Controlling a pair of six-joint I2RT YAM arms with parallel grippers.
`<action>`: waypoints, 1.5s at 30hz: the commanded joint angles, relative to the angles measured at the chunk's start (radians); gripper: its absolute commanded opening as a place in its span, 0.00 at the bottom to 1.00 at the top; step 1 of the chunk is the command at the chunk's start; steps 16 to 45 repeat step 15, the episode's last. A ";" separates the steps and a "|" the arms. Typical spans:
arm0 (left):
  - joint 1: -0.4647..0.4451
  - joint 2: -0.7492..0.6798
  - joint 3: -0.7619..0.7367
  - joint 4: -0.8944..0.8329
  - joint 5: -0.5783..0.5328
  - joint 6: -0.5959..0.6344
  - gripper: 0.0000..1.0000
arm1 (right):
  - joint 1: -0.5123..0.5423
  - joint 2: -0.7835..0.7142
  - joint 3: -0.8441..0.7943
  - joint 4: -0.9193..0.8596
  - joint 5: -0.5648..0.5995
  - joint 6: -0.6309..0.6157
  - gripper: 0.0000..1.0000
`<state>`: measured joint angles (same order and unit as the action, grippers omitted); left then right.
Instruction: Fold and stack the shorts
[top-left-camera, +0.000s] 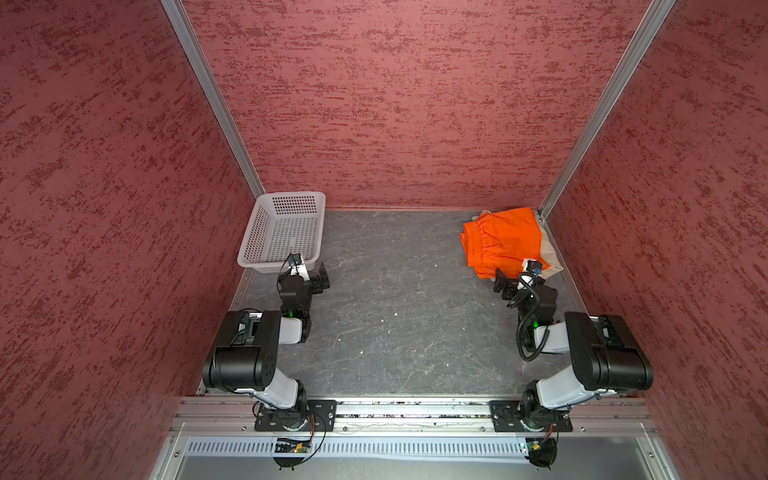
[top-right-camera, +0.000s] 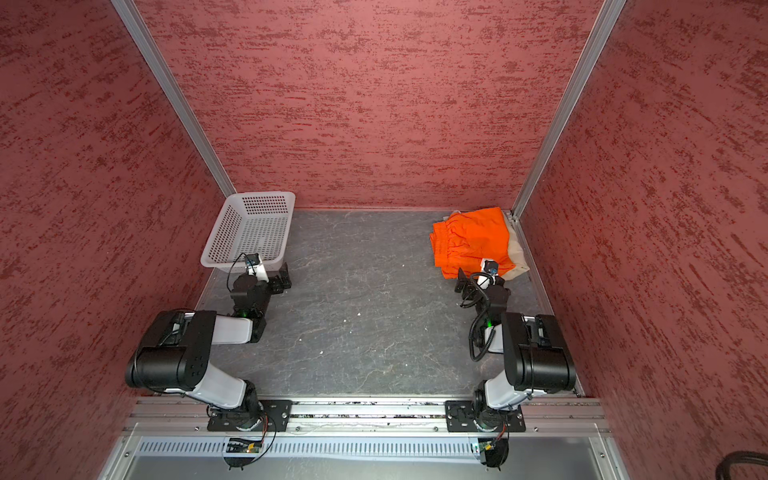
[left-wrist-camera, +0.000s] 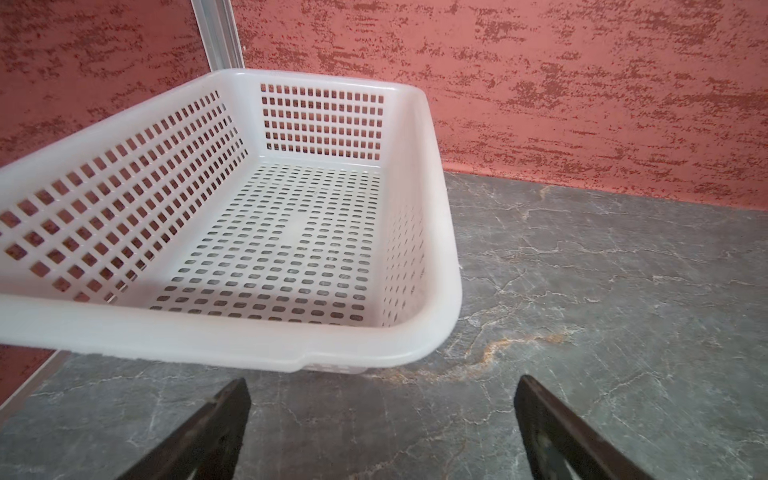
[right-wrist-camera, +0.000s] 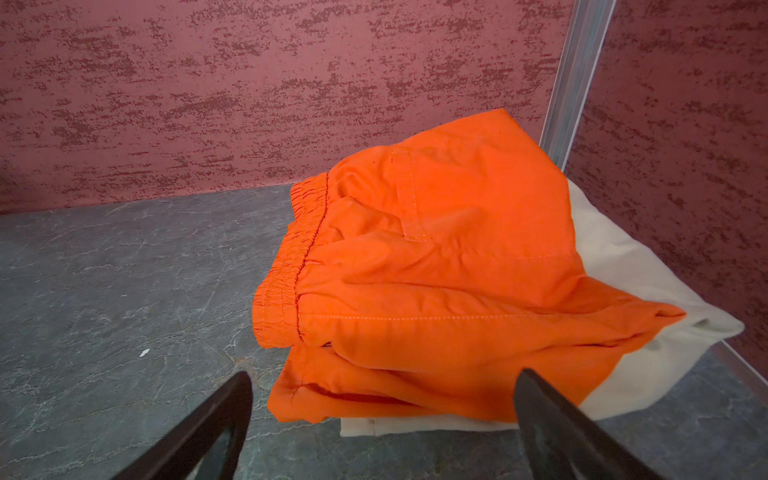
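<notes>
Both arms (top-left-camera: 245, 353) bent low. Left gripper (left-wrist-camera: 380, 386) wide by white basket (left-wrist-camera: 232, 340). Right gripper (right-wrist-camera: 382, 380) wide by orange shorts (right-wrist-camera: 436, 266) atop beige shorts (right-wrist-camera: 648, 365).

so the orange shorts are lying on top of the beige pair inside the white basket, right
Not inside the white basket: the left wrist view shows it empty. The orange shorts do lie on top of the beige pair, but on the table in the far right corner, as both top views show.
</notes>
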<state>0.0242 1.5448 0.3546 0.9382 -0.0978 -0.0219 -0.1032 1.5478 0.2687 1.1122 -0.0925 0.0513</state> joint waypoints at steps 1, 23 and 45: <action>-0.010 -0.011 0.009 -0.017 0.008 0.000 1.00 | 0.005 0.001 0.015 0.040 0.004 -0.014 0.99; -0.009 -0.009 0.012 -0.018 0.008 0.001 1.00 | 0.005 0.001 0.013 0.042 -0.001 -0.015 0.99; -0.009 -0.009 0.012 -0.018 0.008 0.001 1.00 | 0.005 0.001 0.013 0.042 -0.001 -0.015 0.99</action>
